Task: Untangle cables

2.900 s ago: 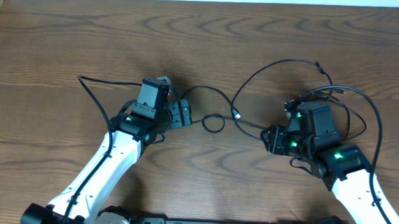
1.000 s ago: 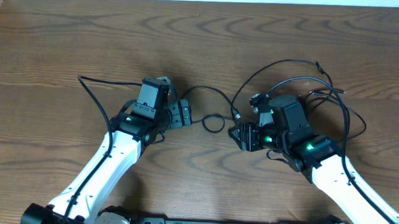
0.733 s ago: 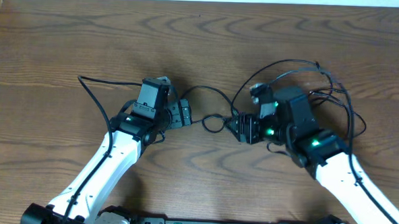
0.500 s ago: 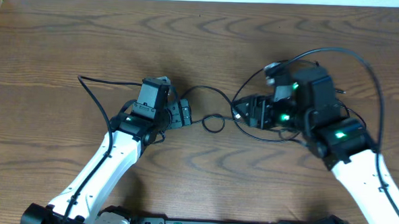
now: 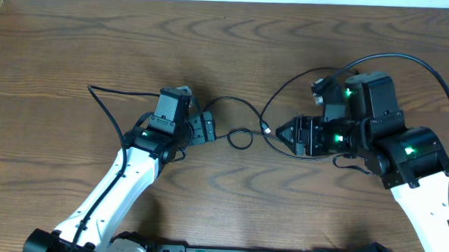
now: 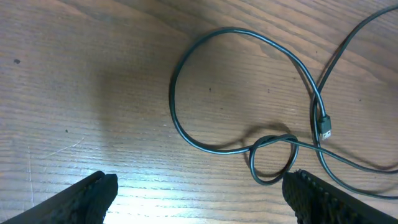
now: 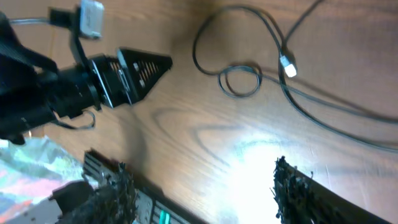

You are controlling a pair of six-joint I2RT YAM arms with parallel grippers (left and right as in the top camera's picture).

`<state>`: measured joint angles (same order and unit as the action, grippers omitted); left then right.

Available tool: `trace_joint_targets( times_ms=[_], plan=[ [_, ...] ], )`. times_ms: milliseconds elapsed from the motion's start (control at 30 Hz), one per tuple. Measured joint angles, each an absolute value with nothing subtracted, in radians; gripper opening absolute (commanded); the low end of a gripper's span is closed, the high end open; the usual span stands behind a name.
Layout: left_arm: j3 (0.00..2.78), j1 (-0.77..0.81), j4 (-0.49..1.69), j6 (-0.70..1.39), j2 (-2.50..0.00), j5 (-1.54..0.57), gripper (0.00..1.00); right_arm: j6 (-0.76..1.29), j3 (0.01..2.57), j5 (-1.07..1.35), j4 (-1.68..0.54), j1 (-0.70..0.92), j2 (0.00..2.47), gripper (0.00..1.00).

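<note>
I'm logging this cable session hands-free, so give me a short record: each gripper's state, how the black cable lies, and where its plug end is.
left gripper: open, nothing between its fingers
right gripper: open, holding nothing
black cable: lying on the table between the two grippers
small loop: closed, the cable crosses itself here; not yet undone
plug end: free on the table, beside the loop on the right gripper's side
</note>
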<state>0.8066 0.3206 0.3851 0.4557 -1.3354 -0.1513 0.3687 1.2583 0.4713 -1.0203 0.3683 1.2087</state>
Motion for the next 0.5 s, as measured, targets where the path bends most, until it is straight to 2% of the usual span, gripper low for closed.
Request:
trace_joint_targets(
  times_ms=[500],
  plan=[
    [0.807,0.321,0.385,0.456,-1.335,-0.151,0.91,0.267,1.259,0.471,-1.142,0.368,1.209,0.75]
  ],
)
